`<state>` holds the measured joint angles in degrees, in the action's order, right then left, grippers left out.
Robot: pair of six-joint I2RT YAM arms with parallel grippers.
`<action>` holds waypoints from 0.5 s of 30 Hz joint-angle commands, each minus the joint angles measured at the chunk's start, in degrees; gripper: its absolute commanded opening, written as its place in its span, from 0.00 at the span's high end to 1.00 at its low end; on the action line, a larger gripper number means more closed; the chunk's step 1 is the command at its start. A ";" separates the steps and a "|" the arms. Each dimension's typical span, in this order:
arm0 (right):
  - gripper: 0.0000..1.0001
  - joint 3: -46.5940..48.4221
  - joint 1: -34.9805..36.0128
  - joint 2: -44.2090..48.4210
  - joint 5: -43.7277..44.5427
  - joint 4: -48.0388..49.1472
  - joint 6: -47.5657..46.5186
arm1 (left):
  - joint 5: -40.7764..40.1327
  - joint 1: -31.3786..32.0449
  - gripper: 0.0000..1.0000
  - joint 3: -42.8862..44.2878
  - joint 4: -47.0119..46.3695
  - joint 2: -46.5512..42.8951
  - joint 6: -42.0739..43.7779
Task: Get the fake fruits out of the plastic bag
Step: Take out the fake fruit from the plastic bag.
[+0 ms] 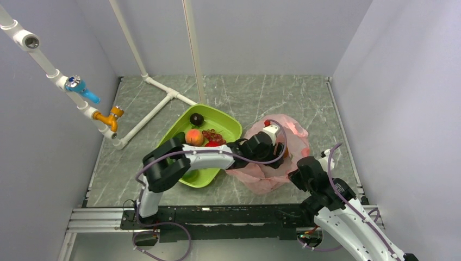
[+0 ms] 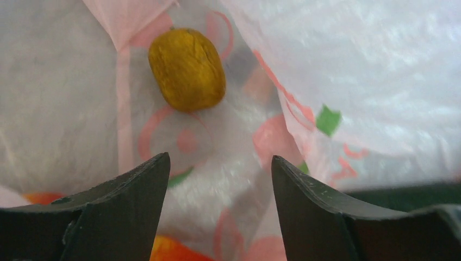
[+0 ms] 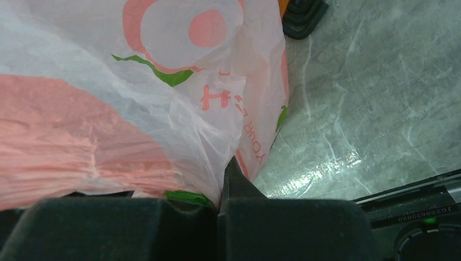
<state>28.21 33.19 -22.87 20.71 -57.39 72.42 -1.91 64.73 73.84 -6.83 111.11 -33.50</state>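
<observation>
Bearing everything: the table, grey-green and marbled, spreads out ahead of you between pale walls.
Left arm: it reaches from its base at near left towards the right, crossing the near end of the tray and ending among the bag's pink folds.
Right arm: it comes up from near right and ends at the bag's near right edge.
Plastic bag: pink, thin and crinkled, printed with red rings and green leaves. You will find it lying on the table right of centre, just right of the tray and between your two arms.
Tray: lime green, set at a slant just left of the bag.
Left gripper: it is inside the bag. Its jaws stand apart and grip nothing, with bag film and part of an orange-red fruit showing between them.
Right gripper: its jaws are pressed together, clamped on a fold of the bag's film.
Fruit in the bag: an ochre fruit, oval, lies on the film ahead of your left jaws, apart from both tips.
Fruit in the tray: an orange peach sits just left of a red grape bunch, and a dark avocado lies a little farther back.
</observation>
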 commanded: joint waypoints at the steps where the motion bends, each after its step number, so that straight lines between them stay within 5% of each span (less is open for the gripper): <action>1: 1.00 0.63 0.24 -0.42 0.32 1.14 -0.80 | -8.17 0.83 0.24 8.05 -3.30 5.42 3.42; 8: 1.00 0.34 0.24 -0.24 -0.58 1.97 -1.31 | -15.74 0.84 0.08 15.49 -0.38 11.97 4.33; 15: 1.00 0.43 0.26 0.03 -0.54 1.55 -1.57 | -18.77 0.88 0.08 19.48 -0.40 17.14 5.36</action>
<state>28.21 33.19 -22.94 20.43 -56.93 71.64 -16.88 65.30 90.32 -6.46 125.82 -30.13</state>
